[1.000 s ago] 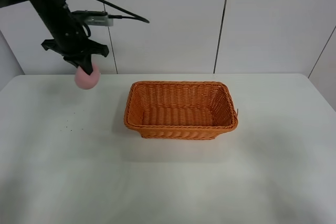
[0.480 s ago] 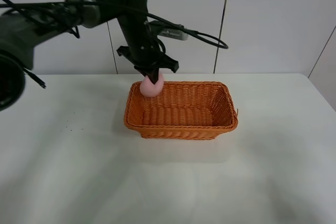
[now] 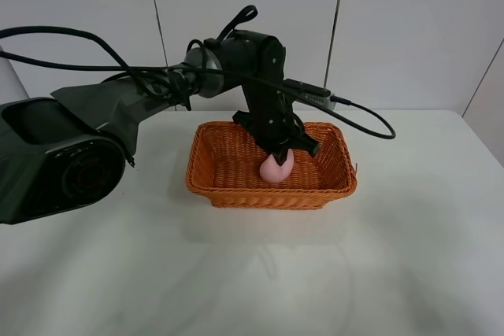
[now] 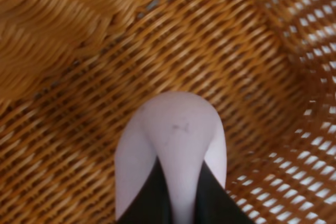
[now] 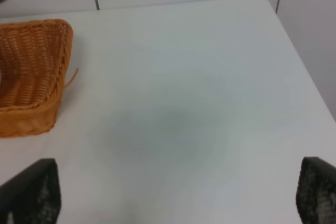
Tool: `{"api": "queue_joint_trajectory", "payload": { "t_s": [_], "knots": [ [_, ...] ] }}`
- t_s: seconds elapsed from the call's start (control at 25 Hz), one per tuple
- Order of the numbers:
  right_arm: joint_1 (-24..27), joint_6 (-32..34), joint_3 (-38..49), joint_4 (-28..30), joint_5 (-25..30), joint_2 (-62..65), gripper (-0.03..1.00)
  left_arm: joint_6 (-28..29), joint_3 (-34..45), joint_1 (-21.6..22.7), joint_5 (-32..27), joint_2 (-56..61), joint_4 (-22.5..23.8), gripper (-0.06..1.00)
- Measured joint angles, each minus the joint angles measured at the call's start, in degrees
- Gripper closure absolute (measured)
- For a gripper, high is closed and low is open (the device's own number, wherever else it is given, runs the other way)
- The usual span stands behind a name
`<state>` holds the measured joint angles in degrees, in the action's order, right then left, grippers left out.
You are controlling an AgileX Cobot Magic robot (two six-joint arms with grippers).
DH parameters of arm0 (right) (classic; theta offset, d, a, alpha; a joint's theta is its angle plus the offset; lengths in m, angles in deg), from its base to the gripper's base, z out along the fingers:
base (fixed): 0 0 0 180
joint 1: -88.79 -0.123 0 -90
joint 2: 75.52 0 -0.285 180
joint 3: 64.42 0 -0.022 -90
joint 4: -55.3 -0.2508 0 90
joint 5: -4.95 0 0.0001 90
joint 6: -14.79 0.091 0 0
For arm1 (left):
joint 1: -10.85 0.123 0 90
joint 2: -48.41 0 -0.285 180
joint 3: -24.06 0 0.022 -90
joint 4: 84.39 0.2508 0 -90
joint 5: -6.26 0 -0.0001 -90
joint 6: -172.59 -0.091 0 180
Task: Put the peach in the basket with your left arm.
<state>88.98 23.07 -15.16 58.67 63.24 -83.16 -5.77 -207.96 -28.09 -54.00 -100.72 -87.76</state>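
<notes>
The orange woven basket [image 3: 268,194] stands in the middle of the white table. My left gripper [image 3: 282,151] reaches down into it from the left and is shut on the pale-pink peach [image 3: 276,168], which hangs low inside the basket, right of its middle. The left wrist view shows the peach [image 4: 178,140] pinched between my dark fingers [image 4: 152,203], with the basket's woven floor [image 4: 79,51] close behind it. Whether the peach touches the floor I cannot tell. My right gripper [image 5: 173,195] is open and empty over bare table, right of the basket [image 5: 31,77].
The white table [image 3: 409,257] extends all round the basket, with white wall panels behind. The left arm's black cables [image 3: 346,108] trail over the basket's back rim. The table's right edge [image 5: 302,56] shows in the right wrist view.
My left arm has carried the peach rightward from above the table's far left, over the basket's rim, and lowered it into the basket.
</notes>
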Motion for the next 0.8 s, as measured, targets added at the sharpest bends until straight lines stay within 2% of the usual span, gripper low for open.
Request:
{"api": "queue_joint_trajectory", "payload": {
  "t_s": [0.08, 0.16, 0.32, 0.4, 0.52, 0.68, 0.8],
  "knots": [
    [0.00, 0.00, 0.00, 0.00, 0.00, 0.00, 0.27, 0.00, 0.00, 0.11, 0.00, -0.49, 0.53, 0.81],
    [0.00, 0.00, 0.00, 0.00, 0.00, 0.00, 0.27, -0.05, 0.00, 0.29, 0.00, -0.49, 0.92, 0.70],
    [0.00, 0.00, 0.00, 0.00, 0.00, 0.00, 0.27, 0.00, 0.00, 0.29, -0.29, -0.49, 0.68, 0.24],
    [0.00, 0.00, 0.00, 0.00, 0.00, 0.00, 0.27, 0.00, 0.00, 0.41, -1.39, -0.49, 0.67, 0.12],
    [0.00, 0.00, 0.00, 0.00, 0.00, 0.00, 0.27, 0.00, 0.00, 1.01, -3.46, -0.34, 0.57, 0.07],
    [0.00, 0.00, 0.00, 0.00, 0.00, 0.00, 0.27, -0.06, 0.00, 3.21, -6.69, 3.15, 0.58, 0.05],
    [0.00, 0.00, 0.00, 0.00, 0.00, 0.00, 0.27, -0.13, -0.19, 5.52, -6.76, 7.04, 0.53, 0.05]
  ]
}}
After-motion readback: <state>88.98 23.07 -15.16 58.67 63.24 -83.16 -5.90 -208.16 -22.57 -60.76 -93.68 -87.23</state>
